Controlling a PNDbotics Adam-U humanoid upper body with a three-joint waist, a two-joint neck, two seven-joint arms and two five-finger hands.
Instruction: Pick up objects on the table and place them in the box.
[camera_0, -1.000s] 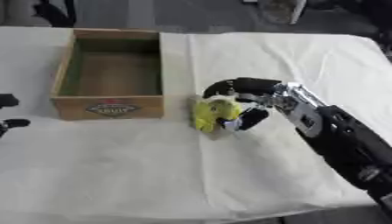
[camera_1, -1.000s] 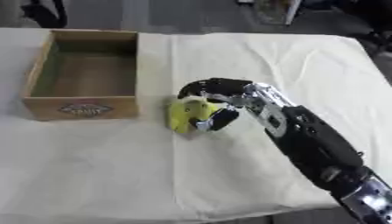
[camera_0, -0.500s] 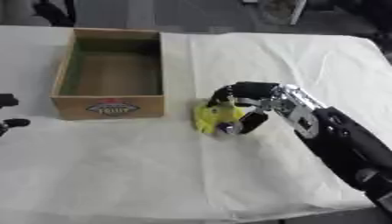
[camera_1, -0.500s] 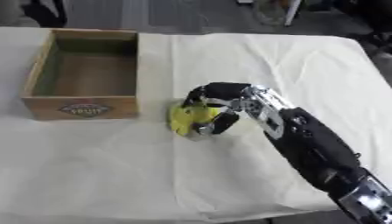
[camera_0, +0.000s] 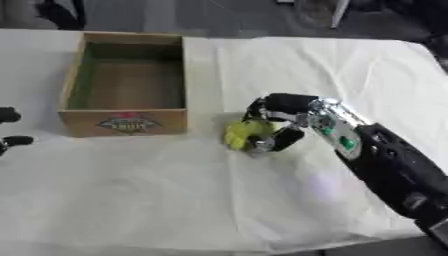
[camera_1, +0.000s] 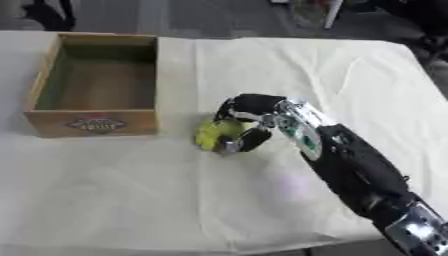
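A small yellow-green object (camera_0: 241, 133) lies on the white cloth just right of the wooden box (camera_0: 126, 119). My right hand (camera_0: 278, 122) reaches in from the lower right and its fingers and thumb curl round the object, which touches the cloth. The open-topped box (camera_1: 94, 122) has a green-tinted inside with nothing in it and a diamond-shaped label on its front wall. At the left edge of the left eye view, dark fingertips of my left hand (camera_0: 9, 116) show beside the box.
A white cloth (camera_0: 157, 200) covers the table, with wrinkles and folds toward the right. Beyond the far edge lie a grey floor and dark shapes. Wide bare cloth lies in front of the box and hand.
My right hand's fingers have closed further round the yellow-green object, which has stayed in about the same place. The box and left hand have stayed put.
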